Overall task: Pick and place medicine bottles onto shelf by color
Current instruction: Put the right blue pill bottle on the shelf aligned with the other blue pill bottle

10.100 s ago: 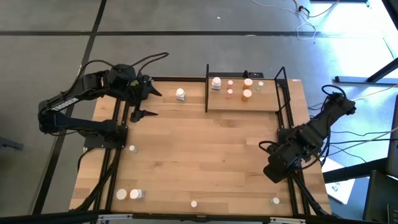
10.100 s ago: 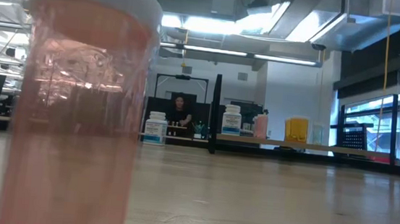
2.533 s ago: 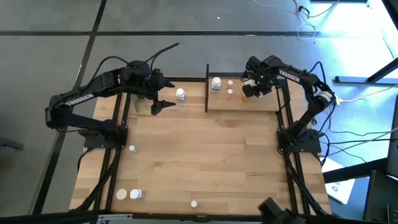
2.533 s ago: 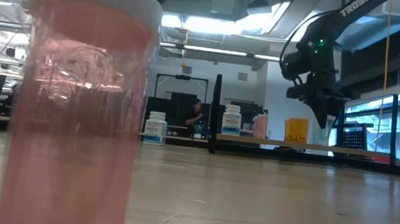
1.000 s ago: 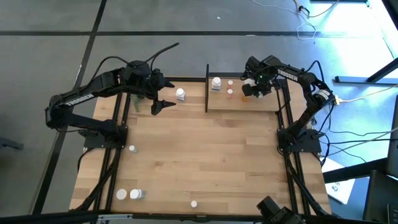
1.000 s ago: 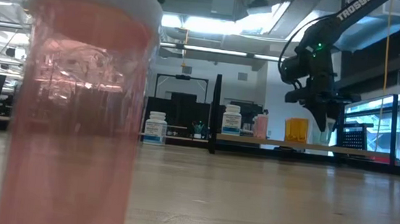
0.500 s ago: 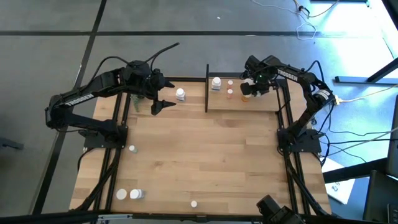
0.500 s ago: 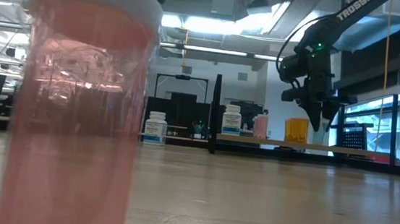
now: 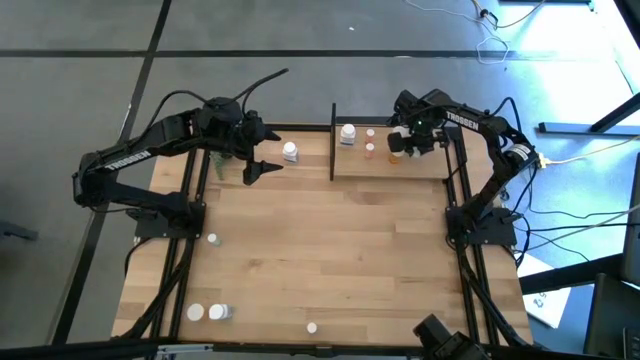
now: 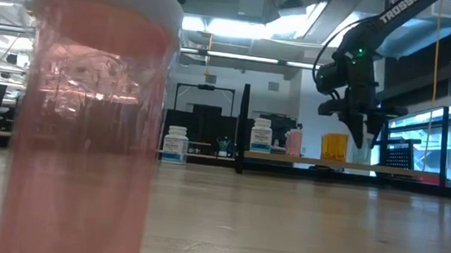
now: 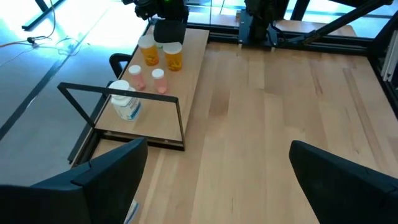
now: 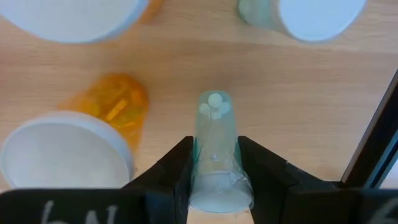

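Barely any change from a moment ago: the right end effector [image 12: 214, 163] still grips a pale green bottle [image 12: 216, 146] above the shelf [image 9: 420, 168]. Its arm reaches steeply down beside an orange bottle [image 12: 118, 110]; the left end effector [image 9: 252, 160] hangs wide open left of the shelf.

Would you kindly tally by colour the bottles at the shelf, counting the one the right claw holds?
white bottle: 1
pink bottles: 2
orange bottles: 2
pale green bottles: 2, one in the right claw
total: 7

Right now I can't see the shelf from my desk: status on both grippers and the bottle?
Right gripper shut on pale green bottle, over shelf. Left gripper open, empty, beside white bottle. Orange bottle close alongside.
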`<state>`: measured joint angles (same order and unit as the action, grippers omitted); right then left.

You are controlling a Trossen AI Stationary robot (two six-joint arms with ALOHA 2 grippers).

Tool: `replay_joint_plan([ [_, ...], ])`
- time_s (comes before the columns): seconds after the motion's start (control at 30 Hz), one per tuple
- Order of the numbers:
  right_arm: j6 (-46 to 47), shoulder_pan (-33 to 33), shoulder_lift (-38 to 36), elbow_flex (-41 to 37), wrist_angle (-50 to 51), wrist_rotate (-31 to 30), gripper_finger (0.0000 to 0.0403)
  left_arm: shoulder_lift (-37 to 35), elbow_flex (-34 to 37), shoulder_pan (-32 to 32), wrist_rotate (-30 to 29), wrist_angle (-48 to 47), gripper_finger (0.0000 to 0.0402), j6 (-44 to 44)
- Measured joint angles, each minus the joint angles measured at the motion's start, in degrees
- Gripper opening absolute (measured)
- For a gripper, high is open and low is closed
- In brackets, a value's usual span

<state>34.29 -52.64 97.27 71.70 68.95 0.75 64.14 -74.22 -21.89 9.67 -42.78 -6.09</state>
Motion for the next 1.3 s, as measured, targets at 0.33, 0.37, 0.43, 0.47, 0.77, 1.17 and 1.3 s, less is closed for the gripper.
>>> replay_joint_plan([
  [0.33, -0.18, -0.07, -0.16, -3.11, 0.03, 0.08, 0.0121, 0.01, 0.00, 0.00, 0.00, -0.01, 0.0387, -0.50],
  [0.37, -0.16, -0.07, -0.09, -2.91, -0.21, -0.02, 0.0121, 0.00, 0.00, 0.00, 0.00, -0.01, 0.0387, -0.50],
  [0.43, -0.30, -0.09, -0.03, -2.58, -0.53, -0.16, 0.0121, 0.02, 0.00, 0.00, 0.00, -0.02, 0.0387, -0.50],
  [0.47, -0.43, -0.09, 0.01, -2.45, -0.91, -0.53, 0.0121, 0.00, 0.00, 0.00, 0.00, -0.02, 0.0387, -0.50],
  [0.77, -1.70, -0.13, 0.04, -2.12, -1.31, 0.56, 0.0122, 0.02, 0.00, 0.00, 0.00, -0.02, 0.0387, -0.52],
  [1.17, -1.39, -0.11, 0.04, -2.05, 3.02, 7.31, 0.0131, 0.02, 0.00, 0.00, 0.00, -0.02, 0.0387, -0.50],
  [1.3, 0.01, -0.58, 0.04, -2.05, 4.15, 7.31, 0.0132, 0.00, 0.00, 0.00, 0.00, -0.02, 0.0387, -0.50],
])
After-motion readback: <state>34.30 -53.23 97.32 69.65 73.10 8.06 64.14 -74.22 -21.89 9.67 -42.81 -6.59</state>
